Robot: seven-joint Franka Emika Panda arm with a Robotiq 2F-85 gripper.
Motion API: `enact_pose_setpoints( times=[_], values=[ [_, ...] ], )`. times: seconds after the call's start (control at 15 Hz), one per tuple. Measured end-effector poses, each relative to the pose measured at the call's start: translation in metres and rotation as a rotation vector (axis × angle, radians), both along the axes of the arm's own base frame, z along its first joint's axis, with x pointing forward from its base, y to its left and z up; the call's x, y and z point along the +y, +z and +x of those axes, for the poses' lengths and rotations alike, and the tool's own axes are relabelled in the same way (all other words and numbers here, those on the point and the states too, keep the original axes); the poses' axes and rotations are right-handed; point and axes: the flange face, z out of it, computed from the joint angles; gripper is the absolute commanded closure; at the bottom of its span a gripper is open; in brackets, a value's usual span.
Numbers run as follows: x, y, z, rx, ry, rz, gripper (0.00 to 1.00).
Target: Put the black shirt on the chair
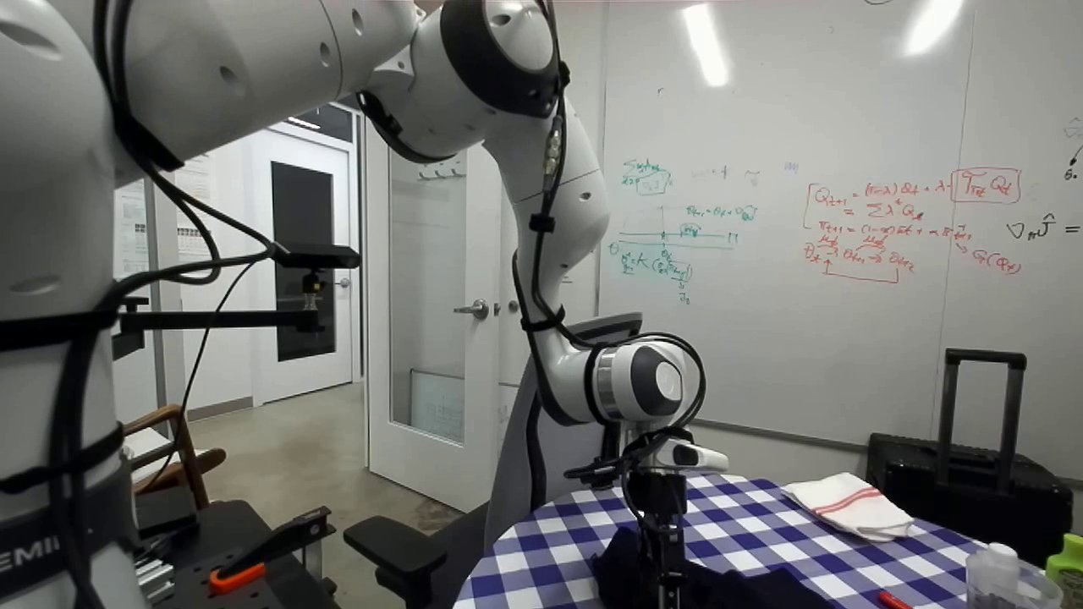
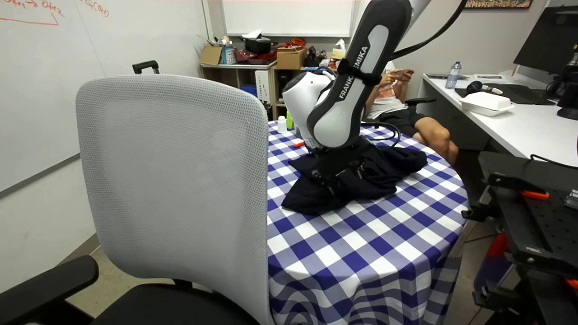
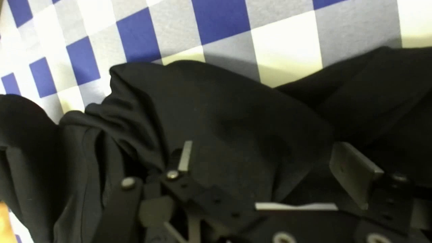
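1. The black shirt [image 2: 384,170] is laid in a crumpled heap on the round table [image 2: 343,234], whose surface is checked in blue and white.
2. In the wrist view, the gripper [image 3: 268,165] is seen with its two pads [image 3: 352,173] spread wide apart.
3. Between the pads, folds of the shirt are seen, but nothing is pinched; whether the fabric is touched cannot be told.
4. In both exterior views, the gripper is directed downward, and a part of the shirt is hidden behind it.
5. The chair [image 2: 176,176] is placed just beside the table; in an exterior view, a part of the table is covered from sight by its grey mesh back.
6. A folded white towel [image 1: 849,505] with red stripes is also laid on the table, apart from the shirt.
7. On the same table a small red object [image 2: 299,145] is seen, and a white bottle [image 2: 282,125] is placed just beside a green bottle [image 2: 290,121].
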Motion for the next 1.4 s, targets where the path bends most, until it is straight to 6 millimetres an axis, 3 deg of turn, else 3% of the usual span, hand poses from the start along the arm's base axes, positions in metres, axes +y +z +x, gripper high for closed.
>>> enact_pose_setpoints(
  times=[0.07,0.2,0.8,0.93,1.13,1.4],
  values=[
    [-0.002,-0.003,0.000,0.000,-0.008,-0.001,0.25],
    [-0.006,-0.008,0.001,0.000,-0.022,-0.001,0.27],
    [-0.012,-0.004,0.013,-0.025,-0.034,-0.012,0.95],
    [-0.014,-0.002,0.014,-0.029,-0.034,-0.016,1.00],
    [-0.021,0.010,0.019,-0.057,-0.037,-0.026,0.99],
    [-0.037,0.056,0.037,-0.151,-0.041,-0.057,0.99]
  ],
)
